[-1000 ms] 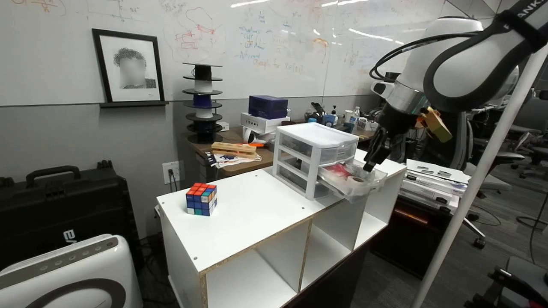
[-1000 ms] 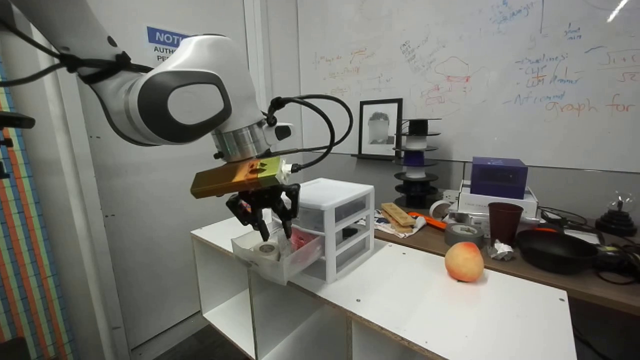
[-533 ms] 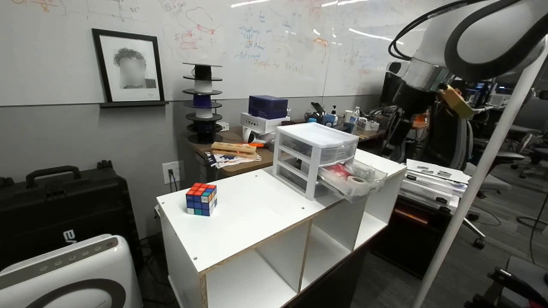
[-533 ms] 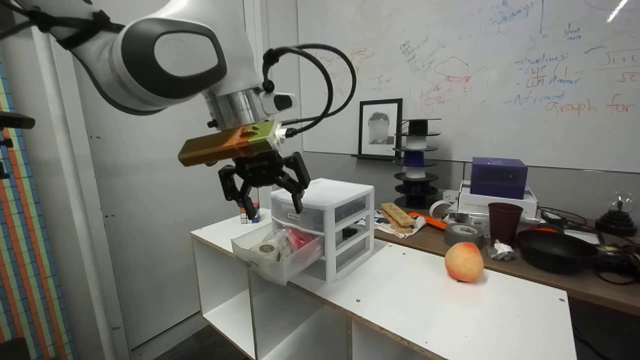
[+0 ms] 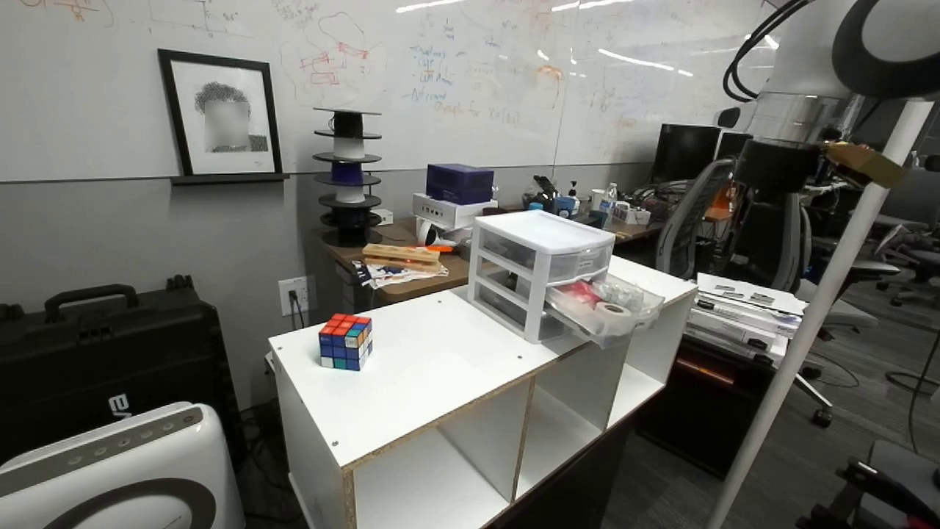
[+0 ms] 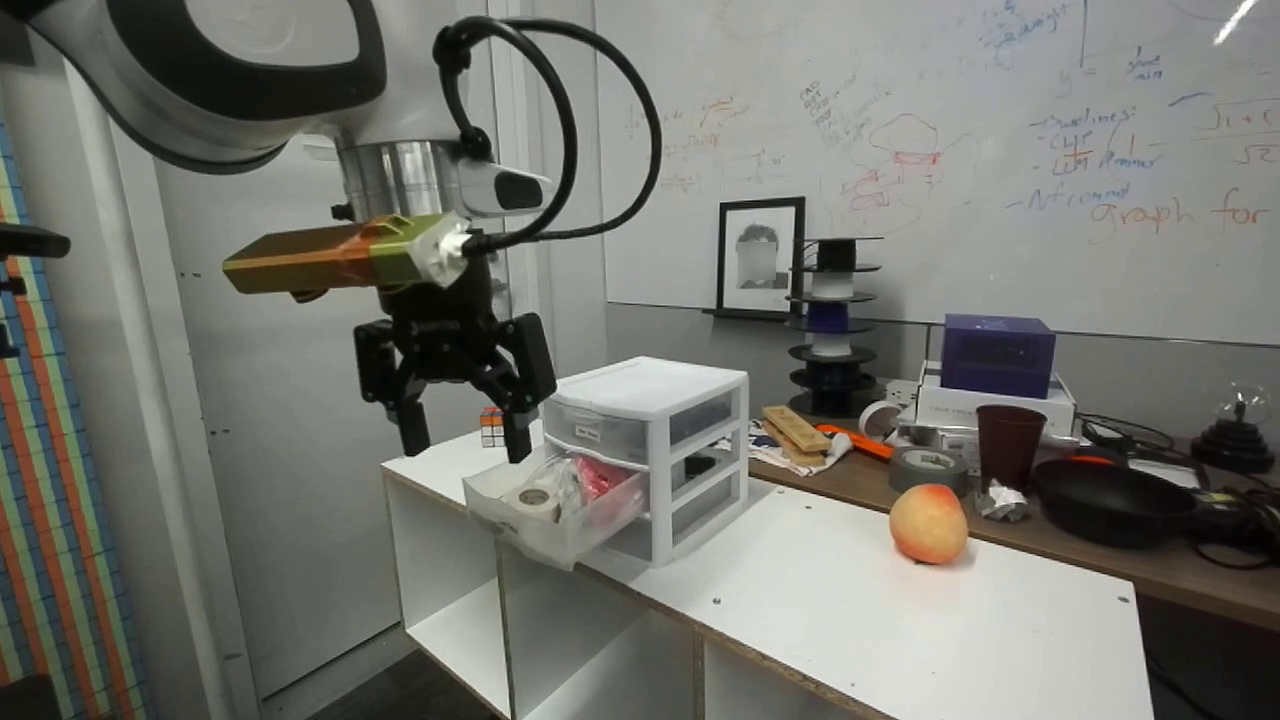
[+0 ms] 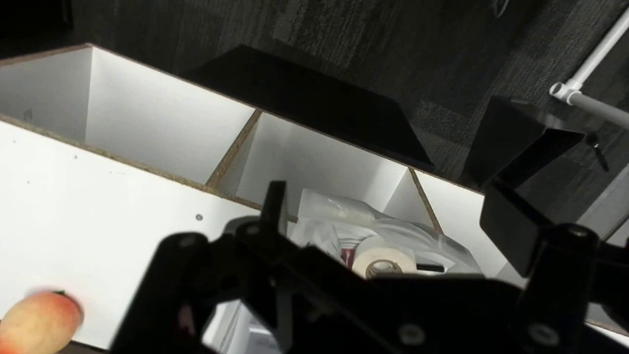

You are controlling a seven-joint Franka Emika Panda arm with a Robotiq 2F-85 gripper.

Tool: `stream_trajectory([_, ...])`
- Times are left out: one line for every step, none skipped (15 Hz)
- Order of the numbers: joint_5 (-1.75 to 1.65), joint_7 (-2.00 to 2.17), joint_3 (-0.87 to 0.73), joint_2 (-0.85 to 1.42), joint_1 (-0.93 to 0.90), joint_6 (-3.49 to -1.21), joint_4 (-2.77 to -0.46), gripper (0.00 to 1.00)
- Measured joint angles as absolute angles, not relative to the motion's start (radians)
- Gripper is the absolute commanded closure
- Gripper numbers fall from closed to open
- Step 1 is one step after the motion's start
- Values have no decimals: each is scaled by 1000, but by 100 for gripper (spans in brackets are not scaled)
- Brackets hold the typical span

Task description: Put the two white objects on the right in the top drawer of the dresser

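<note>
Top drawer's label (image 6: 587, 433) — unreadable, arm (image 6: 240, 88) — cut off

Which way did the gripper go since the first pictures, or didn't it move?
Yes. In an exterior view, the gripper has moved toward the picture's left, away from the dresser.

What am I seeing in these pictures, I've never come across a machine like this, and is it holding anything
This is a robot arm ending in a gripper, a two-fingered mechanical hand. Two pictures come from cameras out in the room; the third was taken from the arm's wrist, looking down past the gripper. A white shelf carries a puzzle cube, a round fruit and a small drawer unit. Its middle drawer is pulled out, with a roll of tape inside. The gripper stands open above that, holding nothing.
</note>
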State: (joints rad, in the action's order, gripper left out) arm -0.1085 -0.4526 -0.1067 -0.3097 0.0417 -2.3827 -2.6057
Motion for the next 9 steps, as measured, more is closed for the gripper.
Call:
stream_trajectory([-105,-443,-117,-302,42,-2383,-2610,0])
stream_trajectory([-92,-433,-126,-293,42,-2385,-2614,0])
stream_trajectory([-75,-422,-132,-279,42,-2386,-2618,0])
stream_trajectory([-57,-413,-136,-263,42,-2392,-2622,0])
stream_trajectory([-43,-402,-136,-245,42,-2404,-2628,0])
stream_trajectory([-28,-392,-136,-224,41,-2419,-2633,0])
stream_trajectory([-9,-387,-136,-202,39,-2434,-2637,0])
stream_trajectory([11,-386,-134,-179,37,-2451,-2641,0])
stream_trajectory([33,-386,-132,-155,33,-2467,-2643,7])
